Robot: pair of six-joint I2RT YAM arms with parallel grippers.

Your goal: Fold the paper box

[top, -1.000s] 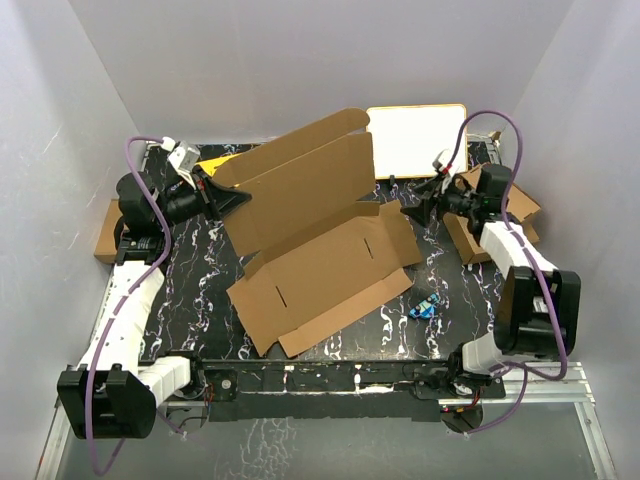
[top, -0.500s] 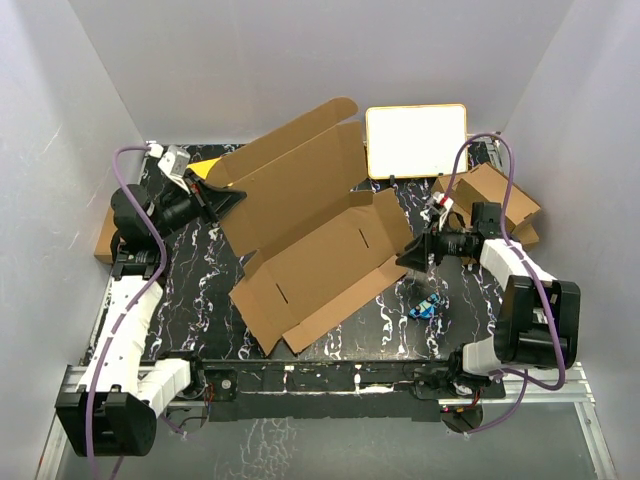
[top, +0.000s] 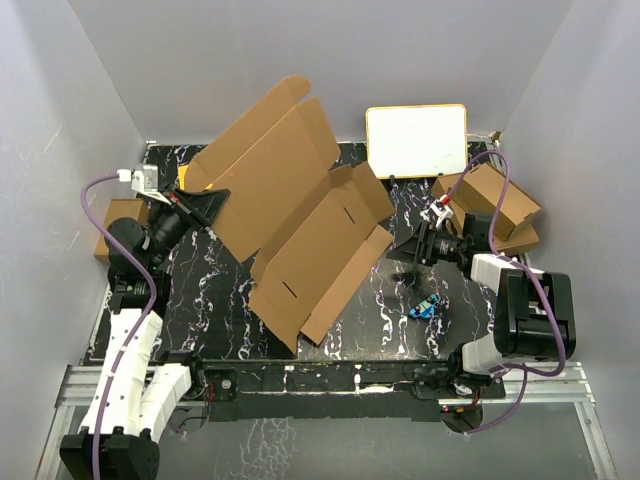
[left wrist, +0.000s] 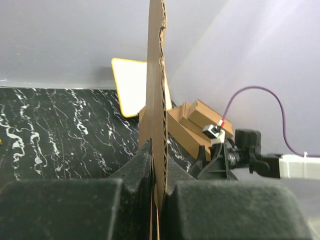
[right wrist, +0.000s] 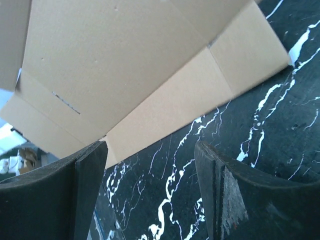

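- Paper box (top: 300,215): sits left of centre on the black marbled table (top: 400,330). It is an open die-cut blank, not a closed box.
- Far large panel is tilted up off the table, with its top flap toward the back wall. Near panel, with two slots showing, lies low with its near corner on the table.
- Left gripper (top: 212,200): clamped on the left edge of the raised panel. In the left wrist view the corrugated edge runs straight up between the closed fingers (left wrist: 142,167).
- Right gripper (top: 405,248): jaws apart, nothing between them. It is low over the table just beside the box's right-hand flap and apart from it. The right wrist view shows the flap edge ahead of the fingers (right wrist: 90,165), with bare table in between.
- Done so far (judgement): one main crease bent and the blank held up. Nothing more.
- Left to do (judgement): side walls not raised, no tabs in slots, lid flap not tucked. Early in the task.
- Bystanders: whiteboard (top: 416,140) at the back, smaller cardboard box (top: 490,198) at the right, small blue object (top: 427,305) near the right arm. All are apart from the blank.
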